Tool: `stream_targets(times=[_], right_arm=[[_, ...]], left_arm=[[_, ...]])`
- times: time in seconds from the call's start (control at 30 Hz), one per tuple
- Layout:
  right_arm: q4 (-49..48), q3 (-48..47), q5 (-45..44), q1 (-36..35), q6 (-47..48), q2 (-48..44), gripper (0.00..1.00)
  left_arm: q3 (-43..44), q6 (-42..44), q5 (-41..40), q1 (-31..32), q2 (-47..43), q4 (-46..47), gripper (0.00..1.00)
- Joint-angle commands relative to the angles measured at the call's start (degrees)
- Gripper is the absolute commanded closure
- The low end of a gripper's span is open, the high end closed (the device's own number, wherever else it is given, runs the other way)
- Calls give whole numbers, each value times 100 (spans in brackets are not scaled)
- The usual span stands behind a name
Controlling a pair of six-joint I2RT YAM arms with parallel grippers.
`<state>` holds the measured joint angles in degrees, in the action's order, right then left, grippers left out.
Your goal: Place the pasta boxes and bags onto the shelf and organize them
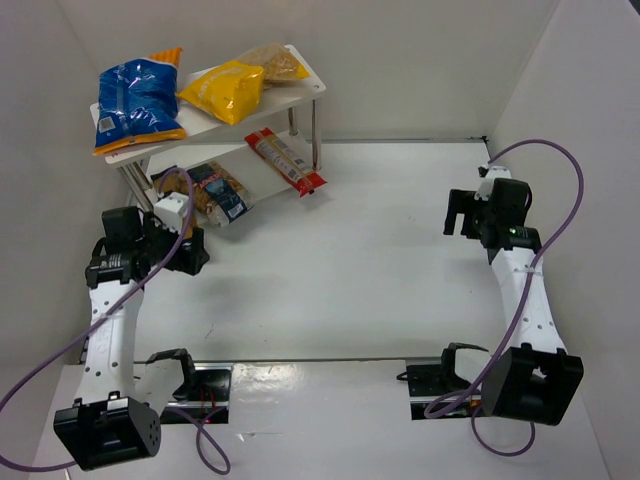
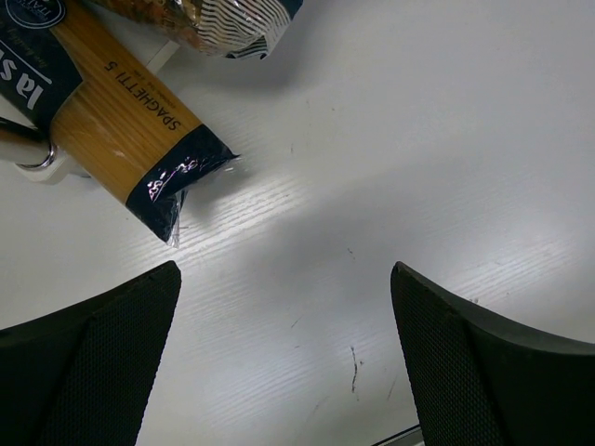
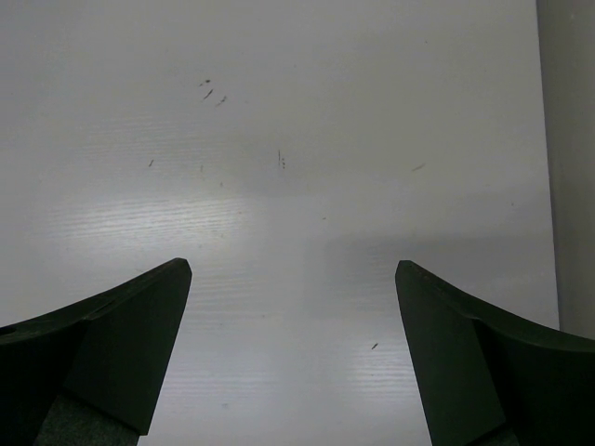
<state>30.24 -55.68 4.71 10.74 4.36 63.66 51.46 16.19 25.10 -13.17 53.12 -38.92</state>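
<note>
The white two-tier shelf stands at the back left. Its top board carries a big blue bag, an orange packet poking out behind it, a yellow bag and a clear pasta bag. A long red packet and a clear bag with a dark blue label lie on the lower board. My left gripper is open just in front of the shelf. Its wrist view shows a spaghetti pack ahead of the empty left gripper. My right gripper is open over bare table.
White walls close in the table on the left, back and right. A shelf foot sits beside the spaghetti pack. Purple cables loop from both arms. Each arm's base is bolted at the near edge.
</note>
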Motion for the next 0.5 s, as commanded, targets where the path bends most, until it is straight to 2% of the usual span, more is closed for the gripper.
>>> stream_targets(times=[0.0,0.47], right_arm=[[-194,-4,240,24,47,58,1],[-80,-57,512,24,162,252,1]], left_arm=[[259,-107,-23,16,48,139,1],[259,-160,-76,16,216,139,1]])
